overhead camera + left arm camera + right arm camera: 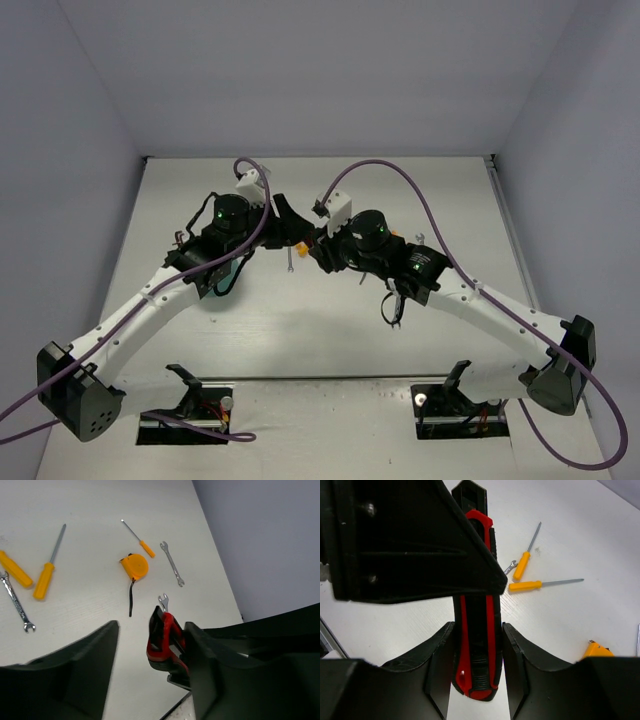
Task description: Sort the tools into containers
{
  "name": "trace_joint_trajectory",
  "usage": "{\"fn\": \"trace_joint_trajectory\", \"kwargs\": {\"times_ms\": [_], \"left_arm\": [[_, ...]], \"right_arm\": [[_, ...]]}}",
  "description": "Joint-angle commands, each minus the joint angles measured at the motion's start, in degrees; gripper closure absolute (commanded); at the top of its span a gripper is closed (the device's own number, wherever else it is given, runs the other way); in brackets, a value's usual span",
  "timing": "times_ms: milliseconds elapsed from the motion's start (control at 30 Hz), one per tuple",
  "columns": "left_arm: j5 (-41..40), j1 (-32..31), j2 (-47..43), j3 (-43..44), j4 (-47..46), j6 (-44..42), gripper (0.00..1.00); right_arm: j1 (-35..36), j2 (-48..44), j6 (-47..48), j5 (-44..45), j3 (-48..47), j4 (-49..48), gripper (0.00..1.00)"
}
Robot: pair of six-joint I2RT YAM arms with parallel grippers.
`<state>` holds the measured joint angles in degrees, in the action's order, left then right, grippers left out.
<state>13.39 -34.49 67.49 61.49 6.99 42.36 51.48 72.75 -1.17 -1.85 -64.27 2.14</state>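
Note:
My right gripper is shut on a red-and-black utility knife, holding it above the table. My left gripper meets it from the left in the top view, with the two grippers nose to nose. The knife sits between the left fingers. It lies against the right-hand finger, and a gap shows to the other finger. Other tools lie on the table below: an orange-headed tool, orange-handled screwdrivers and silver wrenches. A teal container is partly hidden under the left arm.
More tools lie around: a thin screwdriver, a wrench and two screwdrivers. In the top view a wrench lies under the right arm. Side walls enclose the table.

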Motion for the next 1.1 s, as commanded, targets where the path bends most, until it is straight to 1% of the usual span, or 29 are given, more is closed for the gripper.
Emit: {"fn": "trace_joint_trajectory", "kwargs": {"times_ms": [0, 33, 67, 100, 133, 167, 233, 333, 367, 433, 467, 500, 567, 600, 667, 733, 833, 933, 1067], "left_arm": [[-3.37, -1.06, -1.04, 3.55, -4.62, -0.21, 0.71], [-3.78, -1.11, -1.18, 3.42, -4.76, -0.30, 0.82], [-4.26, -1.11, -1.35, 3.29, -4.93, -0.43, 0.90], [-4.60, -1.11, -1.55, 3.19, -5.06, -0.60, 0.97], [-4.82, -1.11, -1.82, 3.21, -5.04, -0.90, 1.00], [-5.54, -1.11, -2.08, 3.28, -4.97, -1.29, 1.00], [-6.46, -1.11, -2.68, 3.33, -4.43, -2.52, 1.00], [-10.37, -1.02, -3.81, 4.50, -1.20, -6.22, 1.00], [-13.29, -0.98, -4.37, 5.20, 0.79, -8.48, 1.00], [-19.38, -0.90, -5.44, 6.40, 4.47, -13.10, 1.00], [-23.53, -0.82, -6.00, 7.09, 6.24, -15.86, 1.00], [-27.14, -0.65, -6.47, 7.68, 7.75, -18.30, 1.00], [-32.38, 0.43, -7.17, 8.27, 9.14, -22.52, 1.00], [-33.69, 1.20, -7.27, 8.29, 9.18, -24.04, 1.00], [-34.74, 5.42, -7.11, 8.03, 9.70, -26.07, 1.00], [-33.91, 9.12, -6.77, 7.69, 9.96, -26.36, 1.00], [-34.89, 14.34, -6.45, 6.21, 8.14, -27.19, 1.00], [-36.73, 16.94, -5.45, 5.48, 7.63, -28.52, 1.00], [-37.57, 18.52, -4.18, 4.77, 8.33, -28.44, 1.00]], "right_arm": [[0.33, -2.31, 0.25, -0.61, -0.11, -6.62, 0.99], [0.30, -2.26, 0.20, -0.56, 0.06, -6.87, 0.97], [0.34, -2.26, 0.20, -0.39, 0.19, -7.14, 0.94], [0.37, -2.26, 0.18, -0.22, 0.31, -7.35, 0.92], [0.37, -2.23, 0.12, -0.09, 0.42, -7.43, 0.88], [0.37, -2.09, 0.11, -0.09, 0.55, -7.50, 0.75], [0.37, -2.09, 0.11, 0.50, 0.73, -7.54, 0.58], [0.37, -2.73, -0.14, 1.58, 1.16, -7.45, 0.27], [0.33, -3.22, -0.24, 2.53, 1.64, -7.42, 0.20], [0.26, -5.15, -0.76, 5.25, 2.87, -7.50, 0.11], [0.17, -6.24, -1.02, 6.29, 3.77, -7.50, 0.08], [0.14, -7.20, -1.20, 7.31, 4.59, -7.50, 0.05], [0.11, -8.80, -1.37, 9.76, 6.54, -7.50, 0.04], [0.03, -9.26, -1.54, 10.81, 7.18, -7.42, 0.03], [-0.24, -10.42, -1.99, 11.33, 8.62, -7.33, 0.03], [-0.32, -11.20, -2.49, 11.59, 10.23, -7.41, 0.03], [-0.39, -12.26, -3.06, 11.84, 12.15, -7.33, 0.03], [-0.43, -13.35, -3.45, 11.95, 13.38, -7.34, 0.03], [-0.60, -14.27, -3.75, 12.33, 14.70, -7.41, 0.03]]}}
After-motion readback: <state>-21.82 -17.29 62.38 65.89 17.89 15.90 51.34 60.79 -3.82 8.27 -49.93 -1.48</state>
